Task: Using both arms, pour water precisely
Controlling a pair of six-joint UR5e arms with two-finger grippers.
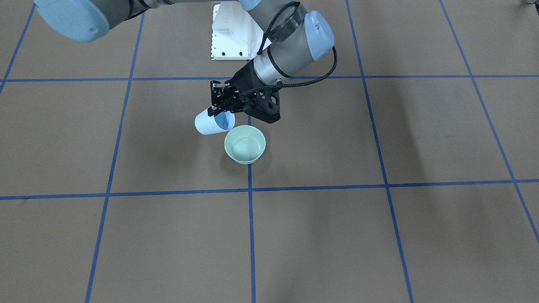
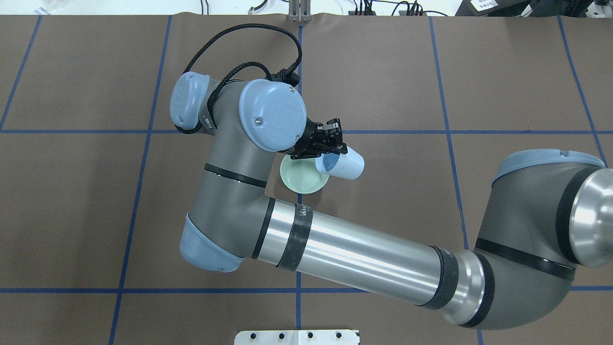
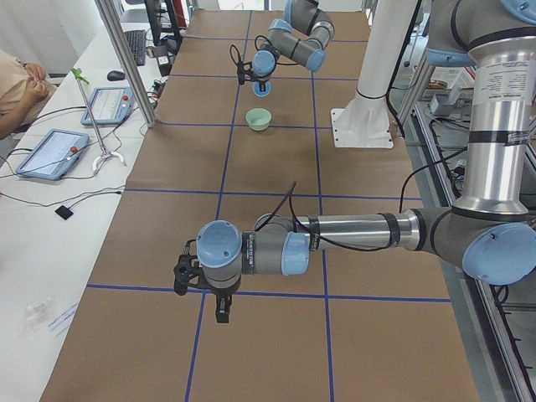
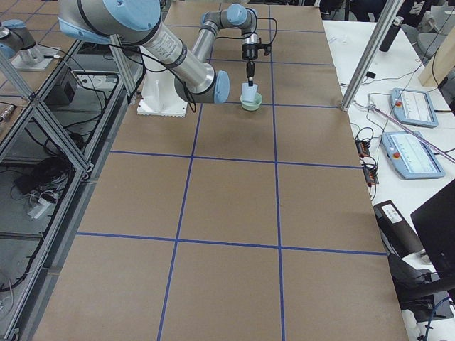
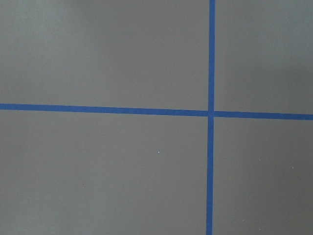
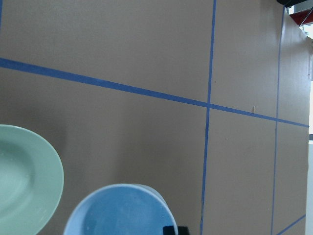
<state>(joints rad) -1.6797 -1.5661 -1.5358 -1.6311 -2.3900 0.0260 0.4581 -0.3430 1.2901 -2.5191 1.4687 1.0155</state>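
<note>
My right arm reaches across the table. Its gripper [image 1: 220, 114] is shut on the rim of a light-blue cup [image 1: 208, 124], also in the overhead view [image 2: 348, 165]. The cup is tipped on its side, its blue inside [image 6: 122, 213] facing a pale green bowl [image 1: 242, 159] just beside and below it. The bowl [image 2: 299, 190] stands on a tape line. The water shows only as a faint gloss on the bowl's floor [image 1: 248, 147]; I see no stream. My left gripper [image 3: 203, 293] hangs over bare table far from the bowl; I cannot tell whether it is open or shut.
Brown table cover with blue tape grid [image 5: 211, 112]. The white pedestal [image 1: 229, 38] stands behind the bowl. My right arm's long forearm [image 2: 359, 254] spans the table's near half. Tablets and cables [image 4: 409, 106] lie on side benches.
</note>
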